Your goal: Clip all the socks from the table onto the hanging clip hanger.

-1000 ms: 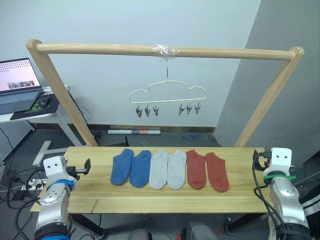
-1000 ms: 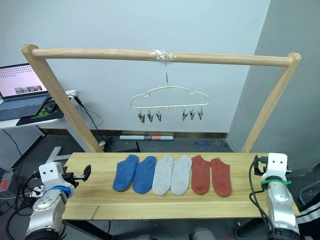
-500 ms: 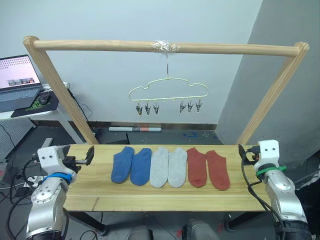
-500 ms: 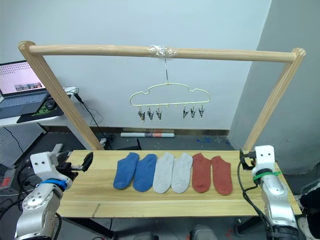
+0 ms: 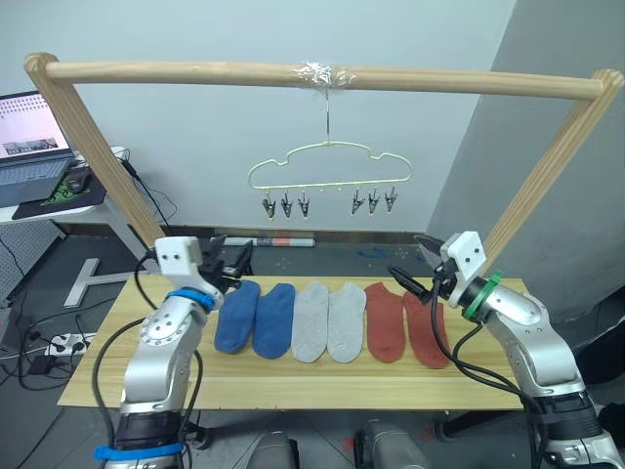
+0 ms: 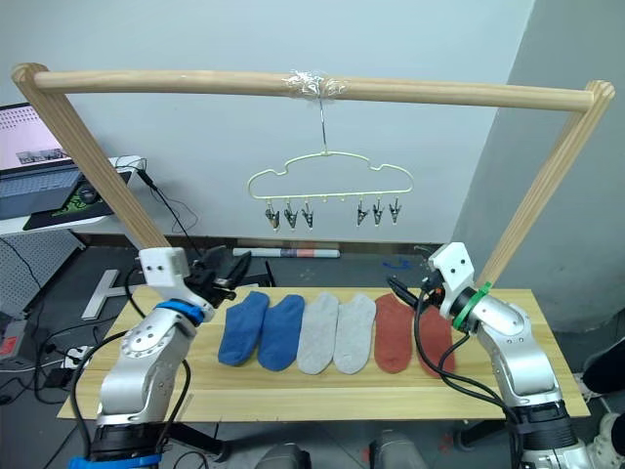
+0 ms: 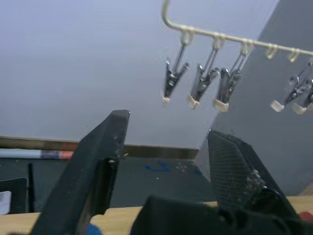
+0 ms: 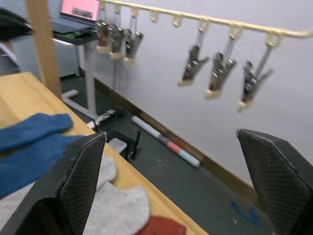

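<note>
My left gripper (image 5: pixel 237 262) hovers with its fingers spread and empty just above the back edge of the table (image 5: pixel 98 366), at about 11 o'clock from the nearest of the two blue socks (image 5: pixel 237 315), which lie flat at the left end of the row. Moving right, the two grey socks (image 5: pixel 328 320) sit in the middle and the two red socks (image 5: pixel 402 325) at the right end, all six touching side by side on the wood. I judge them light, limp and easy to bunch, so I would pinch one at its open cuff, where the doubled fabric gives a firmer bite and the rest hangs free. At 12 o'clock above the row, the clip hanger (image 5: pixel 327 166) dangles from the wooden bar (image 5: pixel 195 70); it looks light and likely to swing when pushed. My right gripper (image 5: pixel 430 262) hangs wide open, holding nothing, over the rightmost red sock
</note>
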